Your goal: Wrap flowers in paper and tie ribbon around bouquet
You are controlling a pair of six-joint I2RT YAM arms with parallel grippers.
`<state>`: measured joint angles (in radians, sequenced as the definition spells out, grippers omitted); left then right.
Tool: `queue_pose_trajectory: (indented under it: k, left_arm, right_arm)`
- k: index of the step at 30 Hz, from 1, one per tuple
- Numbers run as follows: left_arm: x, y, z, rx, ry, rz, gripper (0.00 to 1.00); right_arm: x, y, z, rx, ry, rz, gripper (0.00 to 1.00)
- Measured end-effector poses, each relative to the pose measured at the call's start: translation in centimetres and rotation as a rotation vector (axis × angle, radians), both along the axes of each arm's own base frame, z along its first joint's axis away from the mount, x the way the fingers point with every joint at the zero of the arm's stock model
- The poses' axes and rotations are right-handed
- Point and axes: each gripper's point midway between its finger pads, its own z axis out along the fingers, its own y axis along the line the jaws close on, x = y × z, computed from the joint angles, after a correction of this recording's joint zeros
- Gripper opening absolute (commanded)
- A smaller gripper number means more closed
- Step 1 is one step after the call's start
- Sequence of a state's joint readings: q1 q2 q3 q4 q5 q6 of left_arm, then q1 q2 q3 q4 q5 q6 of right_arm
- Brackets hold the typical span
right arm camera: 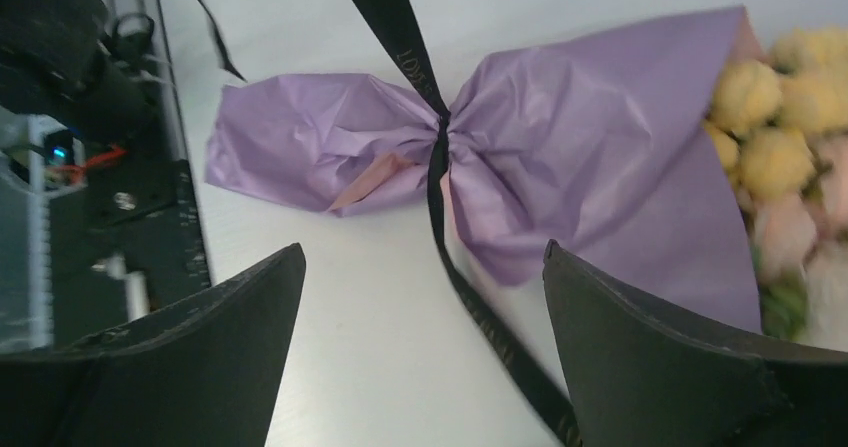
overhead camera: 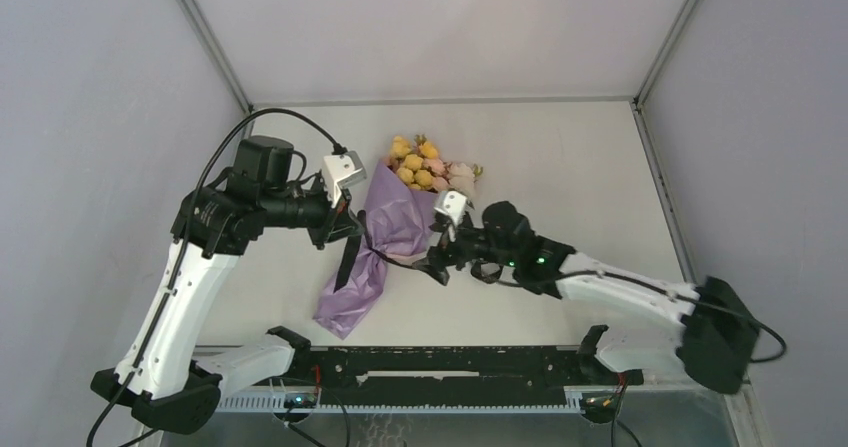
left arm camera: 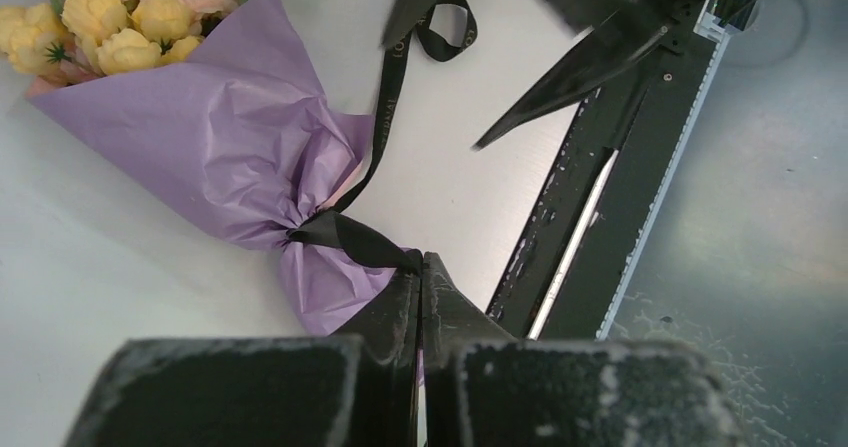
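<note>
Tying step in hand. Right gripper (right arm camera: 424,252), at three o'clock of the bouquet's (overhead camera: 390,229) waist: jaws wide apart, ribbon (right arm camera: 402,55) running loose between them. Left gripper (left arm camera: 421,267), at nine o'clock: jaws clamped on a ribbon end. Bouquet lies mid-desk (overhead camera: 560,167), flowers (overhead camera: 420,165) toward one o'clock. Next, I reckon, the right jaws grip the ribbon and pull the knot snug.

We look at a white worktop (overhead camera: 570,157) closed in by plain, pale grey walls: a back wall (overhead camera: 440,27), a left wall (overhead camera: 90,97) and a right wall (overhead camera: 760,117). A slim metal post (overhead camera: 205,32) rises from the worktop's far left corner, and a second post (overhead camera: 675,32) from its far right corner. A black rail (overhead camera: 450,365) runs along the near edge, with a white slotted strip (overhead camera: 430,399) just beyond it. Past that edge we see a dull grey, speckled surface (left arm camera: 760,227). The light is soft and even, and the shadows are faint.
</note>
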<state>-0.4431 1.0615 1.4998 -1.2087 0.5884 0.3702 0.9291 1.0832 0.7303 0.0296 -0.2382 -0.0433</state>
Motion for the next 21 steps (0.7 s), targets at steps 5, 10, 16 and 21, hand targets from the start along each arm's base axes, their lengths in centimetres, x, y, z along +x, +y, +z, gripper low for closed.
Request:
queue_pose_trajectory:
  k: [5, 10, 16, 21]
  left_arm:
    - [-0.5, 0.2, -0.2, 0.0, 0.011, 0.0, 0.0]
    - [-0.5, 0.2, -0.2, 0.002, 0.009, 0.003, 0.0]
    - [-0.6, 0.3, -0.3, 0.007, 0.015, 0.003, 0.0]
    - [-0.6, 0.5, -0.5, 0.019, 0.015, 0.012, 0.0]
  right_arm:
    - [1.9, 5.1, -4.7, -0.028, -0.075, 0.15, 0.89]
    - [3.8, 9.4, -4.8, 0.036, -0.105, 0.212, 0.84]
    - [5.2, 13.0, -3.3, 0.145, -0.133, 0.236, 0.73]
    - [5.6, 14.5, -3.6, 0.193, -0.101, 0.242, 0.36]
